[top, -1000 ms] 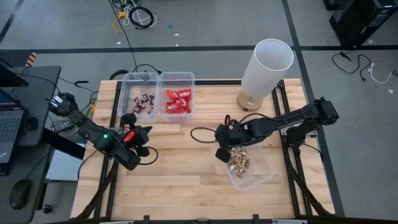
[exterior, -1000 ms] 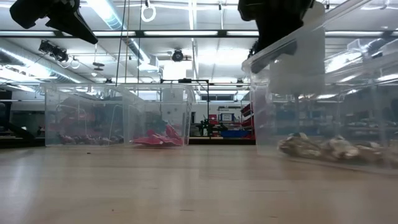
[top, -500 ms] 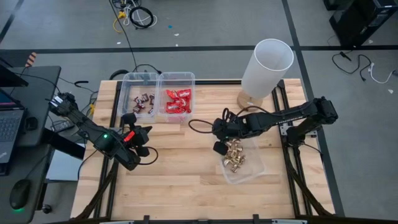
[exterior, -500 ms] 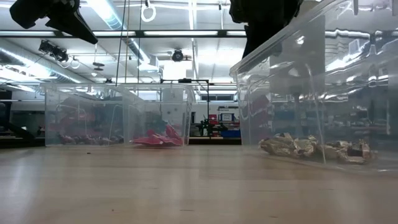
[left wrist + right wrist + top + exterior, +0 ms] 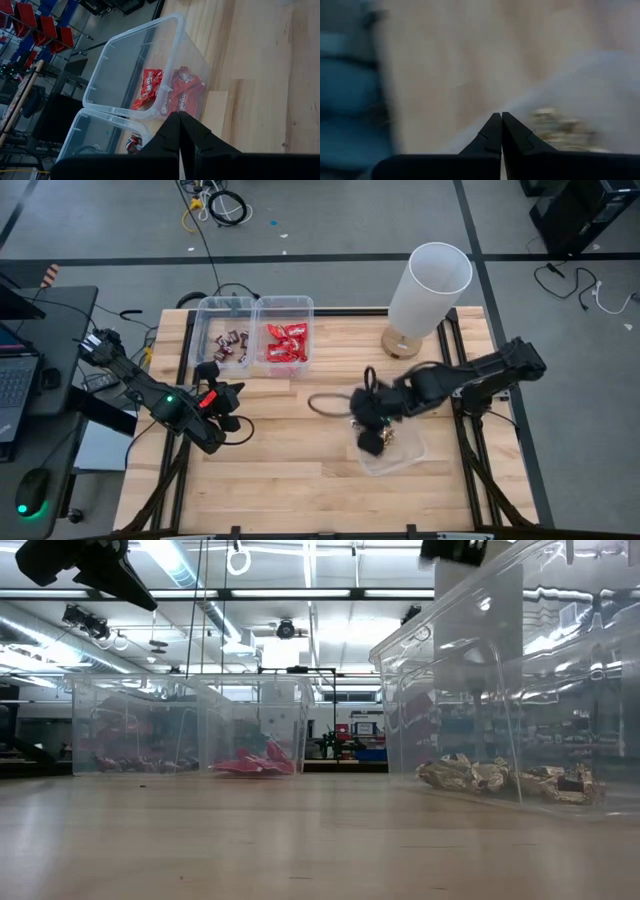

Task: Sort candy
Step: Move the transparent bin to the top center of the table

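Note:
Gold-foil candy (image 5: 392,440) lies in a clear bin (image 5: 404,462) at the table's near right, seen also in the low view as gold candy (image 5: 510,778). Red packets (image 5: 287,343) fill the far bin (image 5: 300,305). Dark mini bars (image 5: 234,343) sit in the bin (image 5: 212,310) to its left. My right gripper (image 5: 371,444) hangs shut above the gold bin's left rim, its fingers (image 5: 492,125) together with nothing between them. My left gripper (image 5: 228,408) waits shut over the table's left part, facing the red packets (image 5: 172,92).
A tall white cylinder on a wooden base (image 5: 428,290) stands at the far right. A black cable loop (image 5: 325,402) sticks out from my right gripper over the wood left of the gold bin. Bare wood (image 5: 280,470) stretches along the near edge between the arms.
My right gripper has risen, staying shut, and drifted toward the table's near edge. The gold bin, flat on the table, has slid a little to the left and away from the near edge, and its candy still lies along the bottom.

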Robot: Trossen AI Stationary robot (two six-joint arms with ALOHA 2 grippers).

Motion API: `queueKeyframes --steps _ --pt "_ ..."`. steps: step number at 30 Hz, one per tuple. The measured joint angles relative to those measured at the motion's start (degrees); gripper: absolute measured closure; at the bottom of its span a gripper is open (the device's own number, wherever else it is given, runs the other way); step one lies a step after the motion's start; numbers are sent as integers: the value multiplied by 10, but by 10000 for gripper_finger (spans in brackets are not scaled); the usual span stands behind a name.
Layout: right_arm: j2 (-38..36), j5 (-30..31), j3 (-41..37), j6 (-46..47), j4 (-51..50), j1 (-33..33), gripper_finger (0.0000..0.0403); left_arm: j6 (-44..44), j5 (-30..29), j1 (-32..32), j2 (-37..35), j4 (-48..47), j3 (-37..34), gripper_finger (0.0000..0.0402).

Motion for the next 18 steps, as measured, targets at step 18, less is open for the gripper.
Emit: queueKeyframes --steps 18 --pt "1 -106 26 443 -27 238 403 0 0 0 0 21 0 401"
